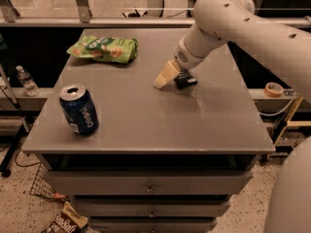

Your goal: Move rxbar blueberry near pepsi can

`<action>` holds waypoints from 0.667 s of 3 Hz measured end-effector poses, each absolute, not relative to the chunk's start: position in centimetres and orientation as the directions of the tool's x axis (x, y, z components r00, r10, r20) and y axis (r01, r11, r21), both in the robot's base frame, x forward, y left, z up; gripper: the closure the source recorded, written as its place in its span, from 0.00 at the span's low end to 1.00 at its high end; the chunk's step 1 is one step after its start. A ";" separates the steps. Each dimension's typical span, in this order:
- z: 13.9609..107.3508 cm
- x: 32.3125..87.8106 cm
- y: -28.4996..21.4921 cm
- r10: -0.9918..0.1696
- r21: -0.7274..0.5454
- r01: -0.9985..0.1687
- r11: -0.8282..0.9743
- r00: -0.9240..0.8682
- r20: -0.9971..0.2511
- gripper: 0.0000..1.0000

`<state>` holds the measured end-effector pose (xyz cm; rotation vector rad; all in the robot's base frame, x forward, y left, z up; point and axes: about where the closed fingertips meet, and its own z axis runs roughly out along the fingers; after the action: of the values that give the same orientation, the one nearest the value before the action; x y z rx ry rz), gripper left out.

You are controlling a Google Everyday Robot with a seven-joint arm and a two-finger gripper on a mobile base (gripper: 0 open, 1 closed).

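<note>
The rxbar blueberry [186,78], a small dark navy bar, lies between my open gripper [170,79] fingers on the table's middle right. The gripper is closing on the bar, and one cream finger [164,76] points down-left in front of it, hiding part of the bar. The pepsi can [79,109], blue with white lettering and a silver top, stands upright near the table's front left corner, well to the left of the gripper.
A green crinkled chip bag [104,49] lies at the table's back left. The grey table [146,125] has drawers below. A water bottle [26,80] stands off the table to the left. A tape roll [274,89] lies at right, a snack bag [63,221] on the floor.
</note>
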<state>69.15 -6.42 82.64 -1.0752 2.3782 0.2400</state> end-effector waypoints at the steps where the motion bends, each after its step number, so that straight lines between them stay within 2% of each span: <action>1: 81.9 68.8 -6.3 -0.649 -0.045 -0.734 0.678 -0.570 -0.504 0.41; 2: 82.5 68.8 -6.3 -0.649 -0.043 -0.733 0.679 -0.571 -0.504 0.72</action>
<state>68.77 -6.34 82.49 -1.0673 2.4047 0.2324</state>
